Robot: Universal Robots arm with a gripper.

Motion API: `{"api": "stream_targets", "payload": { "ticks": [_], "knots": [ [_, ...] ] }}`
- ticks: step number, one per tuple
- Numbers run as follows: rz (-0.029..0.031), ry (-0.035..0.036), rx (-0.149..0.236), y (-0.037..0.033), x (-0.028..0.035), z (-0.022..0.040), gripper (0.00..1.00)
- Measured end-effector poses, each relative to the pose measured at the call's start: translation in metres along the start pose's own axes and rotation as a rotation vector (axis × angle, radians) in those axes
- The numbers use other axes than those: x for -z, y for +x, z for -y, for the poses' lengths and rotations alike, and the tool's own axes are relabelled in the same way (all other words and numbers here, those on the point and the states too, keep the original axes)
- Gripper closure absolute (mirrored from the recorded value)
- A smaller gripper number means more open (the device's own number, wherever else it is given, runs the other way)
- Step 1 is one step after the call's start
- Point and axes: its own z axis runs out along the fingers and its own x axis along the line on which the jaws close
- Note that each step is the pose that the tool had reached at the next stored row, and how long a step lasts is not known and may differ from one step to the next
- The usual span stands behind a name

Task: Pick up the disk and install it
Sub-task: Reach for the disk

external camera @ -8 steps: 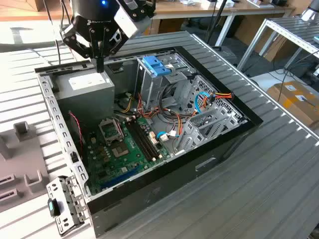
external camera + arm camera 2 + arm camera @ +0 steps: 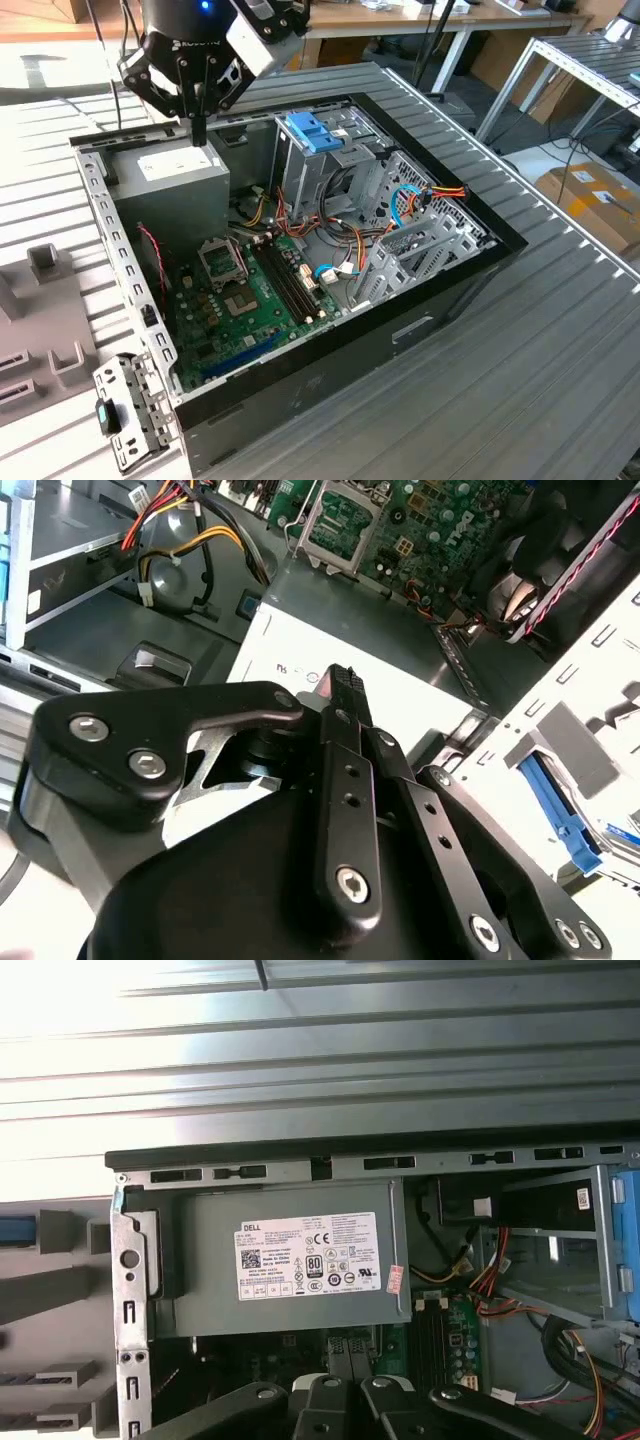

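So the gripper (image 2: 198, 128) is hanging over the far-left corner of the open computer case (image 2: 400, 330), right above the grey power supply (image 2: 170, 175) with the white label. As far as I can tell its fingers are sitting pinched together with nothing between them. In the second wrist view the tips (image 2: 345, 688) are reading as one narrow black point just over the label, not touching it.

The disk isn't in the case. What I'm seeing of it is a bright blue rail (image 2: 560, 815) lying on the pale fixture plate (image 2: 590, 680) outside the case's left wall, just beside a grey block (image 2: 575, 745). The first wrist view is catching the same blue edge (image 2: 15, 1228) as a thin strip. The rest of the disk's body is hard to make out, so I'm only going by that rail. It's sitting well apart from the gripper.

Inside the case, the green motherboard (image 2: 250, 300) is lying flat on the near side of the power supply. A paler blue slotted tray (image 2: 313, 130) is sitting on top of the metal drive cage toward the exterior view's right, and a bundle of coloured wires (image 2: 440, 192) is running further right. The whole case is resting on a ribbed metal table (image 2: 520, 380).
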Motion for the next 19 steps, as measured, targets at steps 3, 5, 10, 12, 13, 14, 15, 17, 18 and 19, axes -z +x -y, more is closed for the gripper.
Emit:
{"api": "stream_targets", "payload": {
  "ticks": [3,5,10,12,13,14,15,17,18,19],
  "knots": [
    [0.0000,0.0001,0.000,0.0013,0.0001,0.0001,0.89],
    [0.0000,0.0000,0.000,0.0023,0.0001,0.0002,0.89],
    [0.0000,0.0000,0.000,0.0039,0.0001,0.0003,0.89],
    [0.0000,0.0001,0.000,0.0057,0.0002,0.0004,0.89],
    [0.0000,0.0000,0.000,0.0062,0.0002,0.0005,0.89],
    [0.0000,0.0001,0.000,0.0065,0.0002,0.0005,0.89],
    [0.0000,0.0001,0.000,0.0067,0.0002,0.0005,0.89],
    [0.0000,0.0000,0.000,0.0076,0.0002,0.0006,0.89],
    [0.0000,0.0001,0.000,0.0081,0.0002,0.0006,0.89],
    [0.0000,0.0001,0.000,0.0084,0.0003,0.0006,0.89]
  ]
}}
